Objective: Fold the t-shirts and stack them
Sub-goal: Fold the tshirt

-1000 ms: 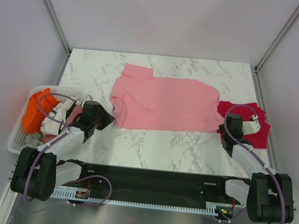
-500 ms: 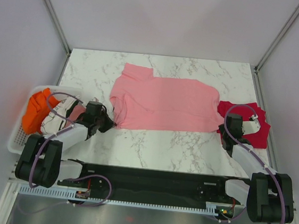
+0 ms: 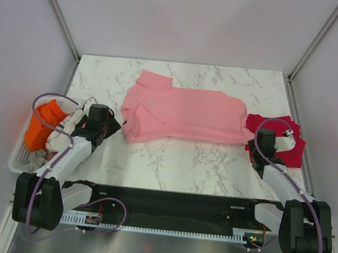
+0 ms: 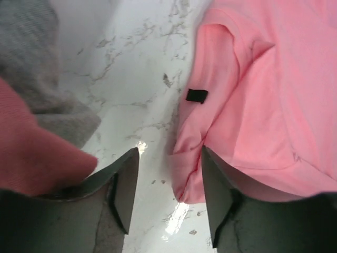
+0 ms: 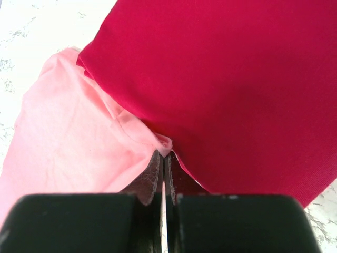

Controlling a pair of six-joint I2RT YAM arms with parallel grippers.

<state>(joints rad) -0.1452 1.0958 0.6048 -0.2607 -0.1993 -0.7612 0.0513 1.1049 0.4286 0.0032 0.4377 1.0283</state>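
The marble table point(image 3: 172, 157) fills the middle of the top view. The pink shirt point(image 3: 185, 113) lies spread across its centre, collar end to the left and hem to the right, flat but with some wrinkles. At the left edge of the table sits a white basket point(image 3: 15, 162) piled with clothes, an orange cloth point(image 3: 41, 126) uppermost. The red shirt point(image 3: 293, 153) lies at the right edge, folded small, and the pink shirt's right end overlaps its left side.

The left gripper point(image 4: 169, 158) is beside the basket, just over the pink shirt's lower left corner. Its jaws stand partly open with nothing between them; bare marble and the shirt's edge show in the gap. The basket's grey cloth point(image 4: 31, 63) and a reddish cloth point(image 4: 31, 153) crowd the left of that wrist view.

The right gripper point(image 5: 163, 158) rests where the two shirts meet. Its jaws are pressed together, and a corner of the pink shirt is drawn to a peak and pinched at their tips, with the red shirt's edge touching alongside.

A small black tag point(image 4: 197, 95) sits on the pink shirt near its left sleeve.
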